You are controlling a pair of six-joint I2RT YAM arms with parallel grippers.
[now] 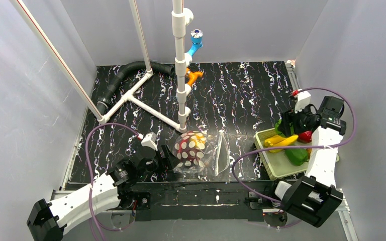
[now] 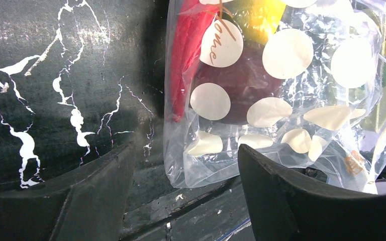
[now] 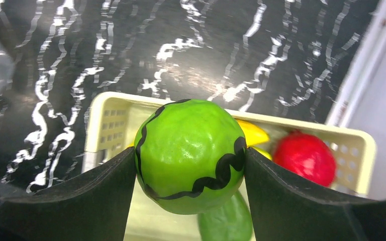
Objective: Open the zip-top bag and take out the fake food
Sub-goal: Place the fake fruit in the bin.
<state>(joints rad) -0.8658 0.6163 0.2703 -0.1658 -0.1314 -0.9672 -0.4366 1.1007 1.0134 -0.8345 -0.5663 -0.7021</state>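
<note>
The zip-top bag [image 1: 201, 150] lies near the table's front edge, clear with whitish dots, and a dark red piece shows through it. In the left wrist view the bag [image 2: 281, 100] holds red [image 2: 186, 65] and yellow [image 2: 259, 15] fake food. My left gripper [image 2: 186, 160] is open at the bag's lower corner, fingers spread wide to either side. My right gripper [image 3: 190, 155] is shut on a green ball with black wavy lines [image 3: 188, 150], held above the pale mesh basket [image 3: 110, 115]. In the basket lie a red piece [image 3: 304, 155], a yellow one [image 3: 251, 133] and a green one [image 3: 226, 223].
The basket [image 1: 264, 134] stands at the right front. A white pipe frame [image 1: 181, 75] rises at the back centre with a blue fitting [image 1: 196, 42] and an orange fitting [image 1: 193, 76]. A black hose [image 1: 125, 75] curves at the back left. Grey walls enclose the table.
</note>
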